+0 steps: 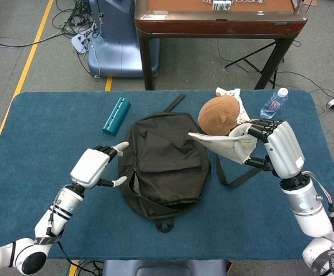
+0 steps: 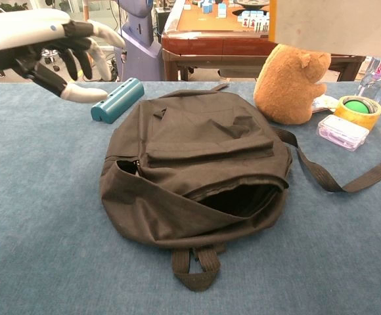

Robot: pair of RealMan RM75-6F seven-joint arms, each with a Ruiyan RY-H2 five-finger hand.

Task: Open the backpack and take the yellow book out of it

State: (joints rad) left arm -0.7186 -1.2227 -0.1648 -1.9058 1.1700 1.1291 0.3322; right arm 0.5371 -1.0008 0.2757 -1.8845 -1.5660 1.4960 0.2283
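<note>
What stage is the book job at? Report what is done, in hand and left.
Done: the backpack lies unzipped and the book is out of it. In hand: the right hand holds the book in the air beside the plush toy; the left hand hovers open, off the bag. Left: likely only setting the book down.

A backpack (image 1: 164, 167) lies mid-counter (image 1: 40, 132), with a tube (image 1: 116, 115) behind it to the left. A plush toy (image 1: 219, 114), tape roll (image 2: 357, 110), small box (image 2: 340, 132) and bottle (image 1: 273, 103) sit to its right.
</note>
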